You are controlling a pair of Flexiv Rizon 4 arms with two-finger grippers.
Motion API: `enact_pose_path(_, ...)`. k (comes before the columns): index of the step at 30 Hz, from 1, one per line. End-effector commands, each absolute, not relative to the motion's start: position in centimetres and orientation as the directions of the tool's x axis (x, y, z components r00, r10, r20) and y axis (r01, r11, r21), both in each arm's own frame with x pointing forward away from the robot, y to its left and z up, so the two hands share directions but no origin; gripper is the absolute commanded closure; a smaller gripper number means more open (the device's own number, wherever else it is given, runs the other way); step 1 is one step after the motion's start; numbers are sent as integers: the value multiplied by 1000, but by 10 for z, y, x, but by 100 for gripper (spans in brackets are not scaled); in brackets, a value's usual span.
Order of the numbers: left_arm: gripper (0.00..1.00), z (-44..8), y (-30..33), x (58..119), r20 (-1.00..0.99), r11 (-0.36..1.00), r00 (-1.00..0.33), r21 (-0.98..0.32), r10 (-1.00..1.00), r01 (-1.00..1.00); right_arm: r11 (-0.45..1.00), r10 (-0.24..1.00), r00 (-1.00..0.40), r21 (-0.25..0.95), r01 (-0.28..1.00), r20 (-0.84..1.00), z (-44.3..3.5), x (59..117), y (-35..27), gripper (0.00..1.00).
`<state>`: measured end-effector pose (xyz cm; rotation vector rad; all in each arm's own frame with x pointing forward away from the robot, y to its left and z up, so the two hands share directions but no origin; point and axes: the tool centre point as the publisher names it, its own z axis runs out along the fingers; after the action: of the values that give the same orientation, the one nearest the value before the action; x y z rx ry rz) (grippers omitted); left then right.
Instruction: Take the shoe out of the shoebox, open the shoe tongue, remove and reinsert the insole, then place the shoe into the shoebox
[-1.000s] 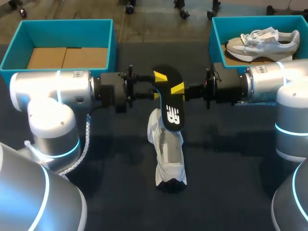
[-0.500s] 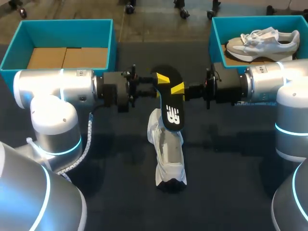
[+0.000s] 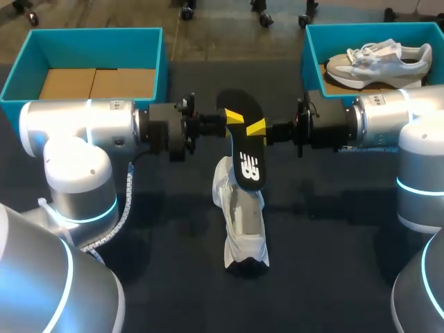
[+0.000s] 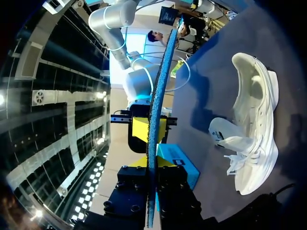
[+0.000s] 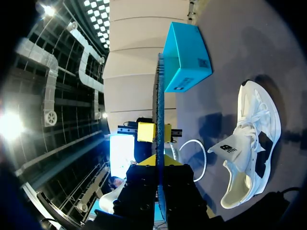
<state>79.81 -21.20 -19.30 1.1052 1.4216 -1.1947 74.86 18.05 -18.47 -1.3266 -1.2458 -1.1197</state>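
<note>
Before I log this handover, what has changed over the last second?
The left gripper slid in toward the middle and closed on the black insole. The right gripper kept its hold on the insole; the white shoe stayed put.

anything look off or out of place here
Only the insole: it is out of the shoe and held in the air above it, pinched by the left gripper and right gripper from opposite sides. Nothing looks spilled or damaged.

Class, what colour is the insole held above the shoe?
The insole is black with a white logo; clearest in head view.
</note>
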Motion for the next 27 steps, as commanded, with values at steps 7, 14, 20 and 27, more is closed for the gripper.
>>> enact_pose_path(7,100,-188,-214,795,-986,88,-148,-141,79,986,-10,170,-5,7,1000,985,-182,742,174,0)
enact_pose_path(14,100,-182,-204,786,-980,43,-171,-168,102,985,35,276,-147,143,989,950,-177,724,149,0)
enact_pose_path(20,100,-173,-198,772,-977,19,-172,-171,124,985,60,369,-218,211,976,904,-174,716,124,0)
enact_pose_path(27,100,-175,-191,765,-963,2,-219,-221,155,975,226,456,-324,245,943,829,-171,714,115,0)
